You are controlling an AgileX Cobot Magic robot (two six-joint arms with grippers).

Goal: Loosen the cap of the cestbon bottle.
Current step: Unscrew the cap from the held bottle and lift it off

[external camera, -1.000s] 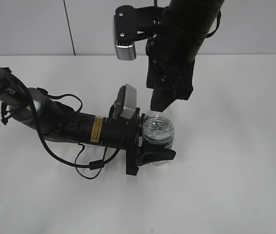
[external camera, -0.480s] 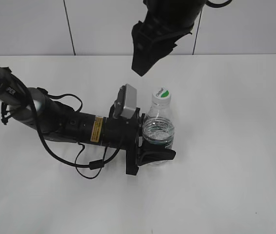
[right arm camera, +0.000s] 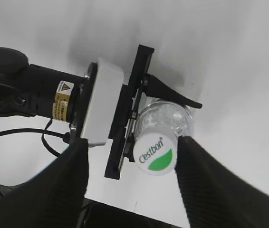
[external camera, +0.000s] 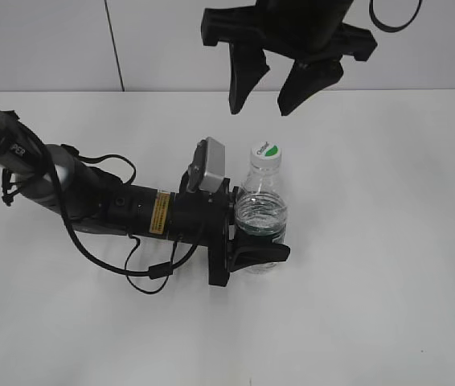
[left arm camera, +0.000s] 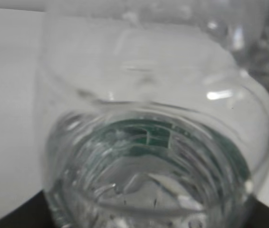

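Note:
The cestbon bottle [external camera: 261, 215] stands upright on the white table, clear and ribbed with a green label band. Its body fills the left wrist view [left arm camera: 148, 142]. My left gripper [external camera: 252, 245] is shut on the bottle's body from the left. The cap [external camera: 265, 155], white with a green patch, sits on the bottle's neck. In the right wrist view the cap [right arm camera: 156, 153] reads "Cestbon". My right gripper [external camera: 265, 90] is open and empty, well above the cap. In the right wrist view the right gripper [right arm camera: 132, 178] has its fingers on either side of the cap without touching it.
The left arm [external camera: 91, 201] lies low across the table from the left edge, with a black cable [external camera: 143, 273] looping in front of it. A grey wall [external camera: 51, 40] stands behind the white table [external camera: 388, 241].
My right gripper has risen clear of the bottle and turned. The bottle and my left gripper have stayed in place.

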